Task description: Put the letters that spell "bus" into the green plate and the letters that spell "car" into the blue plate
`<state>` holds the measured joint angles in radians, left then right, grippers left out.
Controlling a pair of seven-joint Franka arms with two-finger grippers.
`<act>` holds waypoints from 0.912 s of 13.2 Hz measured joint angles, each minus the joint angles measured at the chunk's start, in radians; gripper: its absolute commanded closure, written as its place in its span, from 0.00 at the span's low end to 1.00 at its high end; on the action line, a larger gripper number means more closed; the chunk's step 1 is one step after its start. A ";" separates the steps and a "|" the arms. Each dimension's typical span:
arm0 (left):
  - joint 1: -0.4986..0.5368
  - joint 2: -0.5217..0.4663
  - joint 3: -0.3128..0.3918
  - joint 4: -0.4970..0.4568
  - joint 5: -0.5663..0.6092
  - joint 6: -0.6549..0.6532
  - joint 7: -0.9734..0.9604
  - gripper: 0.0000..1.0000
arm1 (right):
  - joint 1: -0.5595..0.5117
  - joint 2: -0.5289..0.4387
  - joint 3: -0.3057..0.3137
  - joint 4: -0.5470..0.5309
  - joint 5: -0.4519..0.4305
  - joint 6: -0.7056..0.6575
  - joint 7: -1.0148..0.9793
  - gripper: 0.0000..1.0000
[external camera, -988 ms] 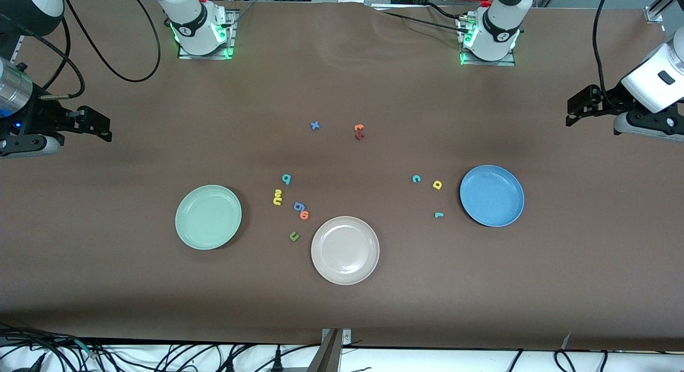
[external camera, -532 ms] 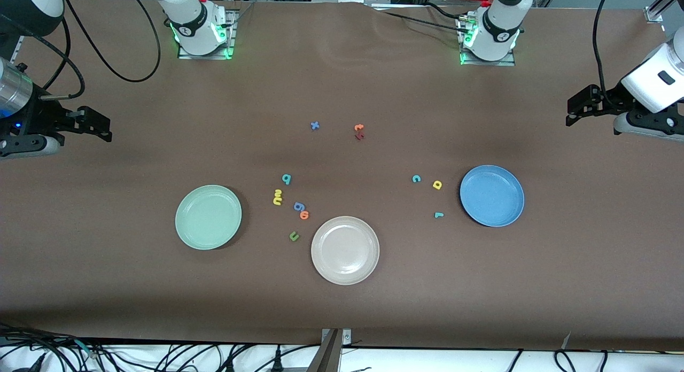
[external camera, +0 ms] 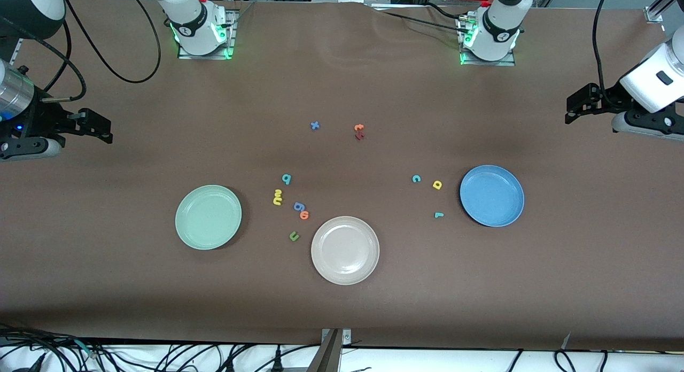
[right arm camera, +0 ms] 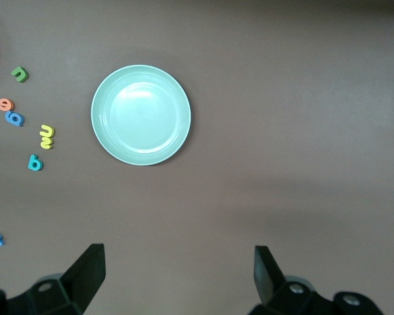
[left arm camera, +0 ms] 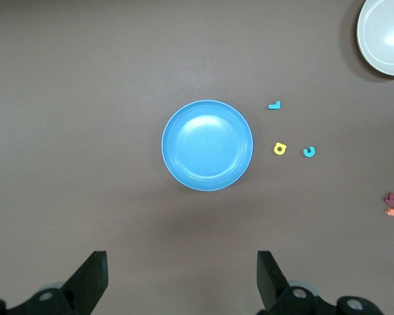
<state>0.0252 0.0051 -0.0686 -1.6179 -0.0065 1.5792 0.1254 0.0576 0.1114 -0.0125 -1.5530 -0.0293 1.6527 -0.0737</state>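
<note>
The green plate (external camera: 208, 217) (right arm camera: 141, 115) and blue plate (external camera: 491, 195) (left arm camera: 207, 145) lie empty on the brown table. Beside the green plate lie the teal b (external camera: 286, 178) (right arm camera: 35, 163) and the yellow u and s (external camera: 277, 197) (right arm camera: 46, 136), touching each other. Beside the blue plate lie the teal c (external camera: 416, 178) (left arm camera: 308, 151), yellow a (external camera: 437, 185) (left arm camera: 280, 149) and teal r (external camera: 438, 215) (left arm camera: 274, 105). My right gripper (external camera: 104, 129) (right arm camera: 179, 259) hangs open high over its end of the table. My left gripper (external camera: 574, 107) (left arm camera: 182, 262) hangs open over the other end.
A beige plate (external camera: 345, 250) lies nearest the front camera. Blue (external camera: 298, 206) and orange (external camera: 304, 215) 6-like letters and a dark green u (external camera: 294, 235) lie near it. A blue x (external camera: 315, 125), an orange letter (external camera: 359, 128) and a dark red one (external camera: 359, 136) lie toward the bases.
Both arms have shifted only very slightly. Nothing on the table has moved.
</note>
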 measured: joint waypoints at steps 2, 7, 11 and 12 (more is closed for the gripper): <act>0.000 0.000 0.000 0.000 0.000 -0.005 -0.024 0.00 | 0.001 0.002 0.001 0.009 -0.003 0.002 0.000 0.00; 0.000 0.000 0.000 0.000 0.000 -0.009 -0.039 0.00 | 0.001 0.003 -0.001 0.019 -0.006 0.002 -0.001 0.00; 0.000 0.000 0.000 0.000 0.000 -0.009 -0.039 0.00 | 0.001 0.004 -0.001 0.023 -0.006 0.002 -0.002 0.00; 0.000 0.000 0.000 0.000 0.000 -0.009 -0.039 0.00 | 0.001 0.004 -0.001 0.024 -0.006 0.002 -0.002 0.00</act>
<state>0.0254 0.0051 -0.0686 -1.6179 -0.0067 1.5705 0.0862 0.0588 0.1150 -0.0133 -1.5295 -0.0357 1.6545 -0.0762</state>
